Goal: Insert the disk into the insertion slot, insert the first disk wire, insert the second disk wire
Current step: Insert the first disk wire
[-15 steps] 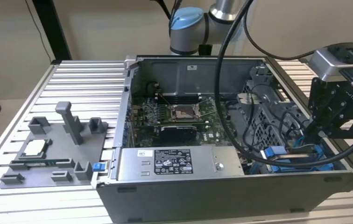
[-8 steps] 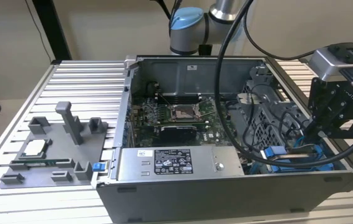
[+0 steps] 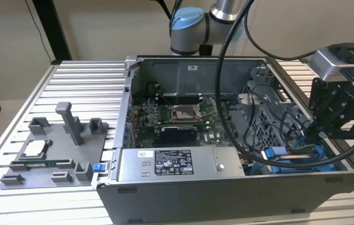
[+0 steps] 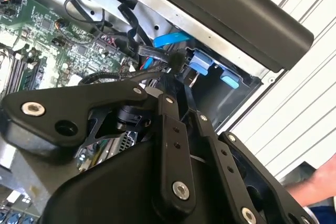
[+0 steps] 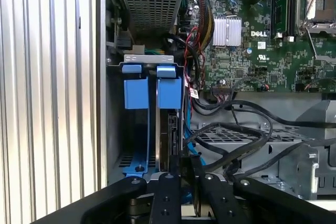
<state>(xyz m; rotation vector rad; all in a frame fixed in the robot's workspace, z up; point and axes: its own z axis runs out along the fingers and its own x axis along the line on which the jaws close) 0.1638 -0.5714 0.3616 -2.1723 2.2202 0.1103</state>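
1. Gripper [image 4: 174,71] sits low in the corner of the open computer case, at the exterior view's right. Its black fingers [image 4: 169,129] are drawn close together and pinch the plug end of a black wire [image 4: 177,59].
2. Just beyond the fingertips, in the first wrist view, the disk [image 5: 169,92] stands edge-on and is already seated in the insertion slot [image 5: 148,60]. Its bright blue carrier tab faces outward.
3. A second blue carrier [image 5: 135,94] stands just beside the disk in the same bay, between the disk and the case's outer wall.
4. A blue flat cable [image 4: 170,39] curves across the bay near the gripper's tip, and loops of black cable [image 5: 231,129] lie over the perforated metal cage [image 5: 231,139] beside the bay.
5. A person's hand [image 4: 315,182] shows at the edge of the second wrist view, over the slatted surface outside the case.
6. Further in lies the green motherboard [image 3: 183,123], with a finned silver heat sink [image 5: 227,31] and an open processor socket [image 3: 183,112].
7. A grey power-supply box [image 3: 171,164] with a printed label runs along the case wall [image 3: 227,199] nearest the exterior camera, next to the drive bay.
8. The case rests on a ribbed aluminium table [image 3: 83,89].
9. A grey fixture plate [image 3: 64,151] with upright posts lies on the table at the exterior view's left, well apart from the gripper.
10. Behind the case rises the arm's base [image 3: 186,28], which has a blue-capped joint.
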